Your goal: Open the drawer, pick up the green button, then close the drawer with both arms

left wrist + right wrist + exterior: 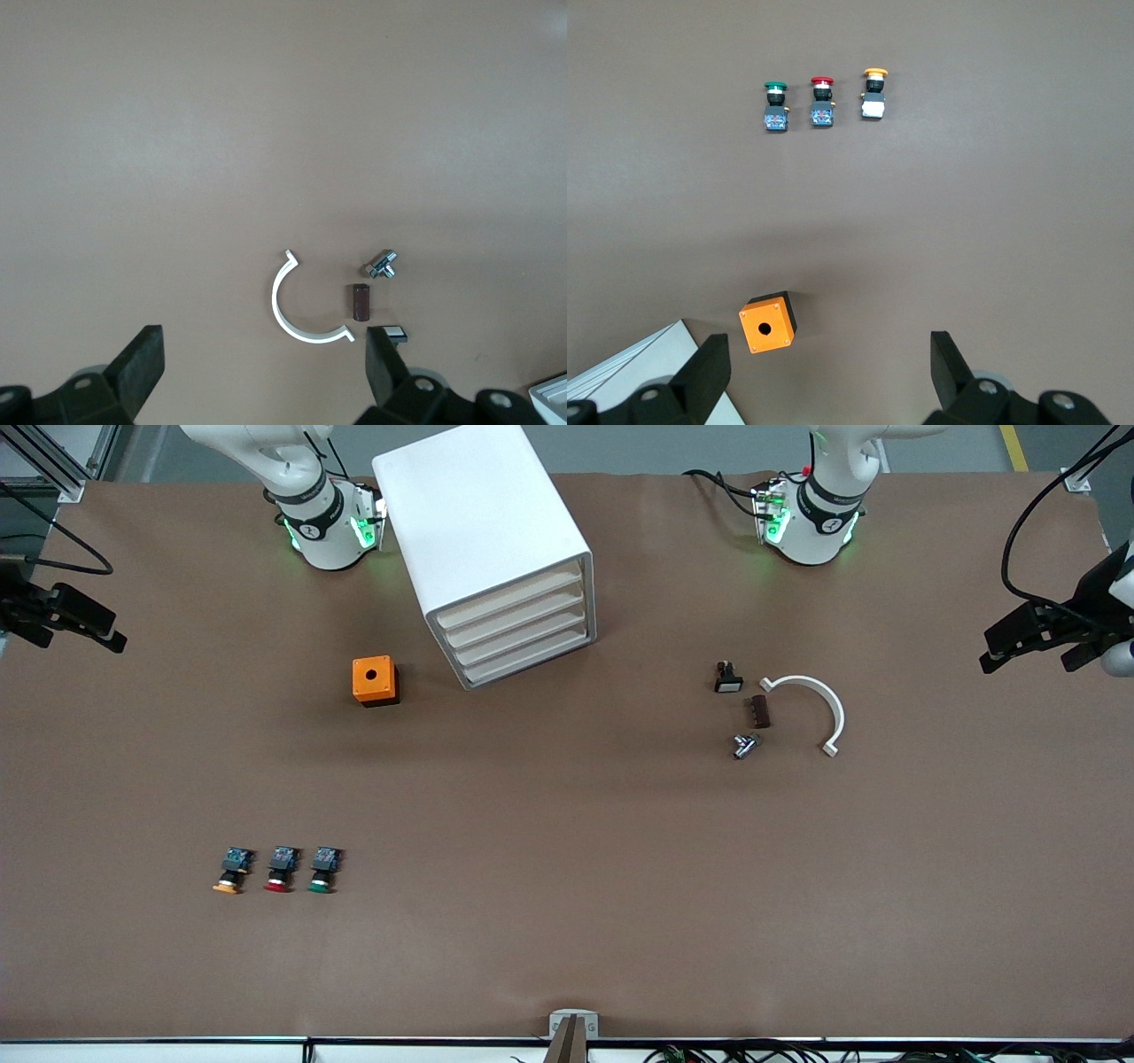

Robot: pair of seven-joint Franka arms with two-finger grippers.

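The white cabinet (483,540) stands at the back middle of the table. Its four cream-white drawers (523,627) are all shut. The green-capped button (322,871) lies on the open table, nearer to the front camera than the cabinet, toward the right arm's end. It also shows in the right wrist view (776,104). My right gripper (89,627) is open and empty over the right arm's end of the table; its own view (828,354) shows the jaws wide apart. My left gripper (1001,646) is open and empty over the left arm's end, and shows in its own view (264,354).
A red-capped button (281,871) and an orange-capped button (232,872) lie beside the green one. An orange box (376,680) with a hole sits beside the cabinet. A white half ring (815,704), a brown block (760,711), a metal part (744,745) and a small black part (727,678) lie toward the left arm's end.
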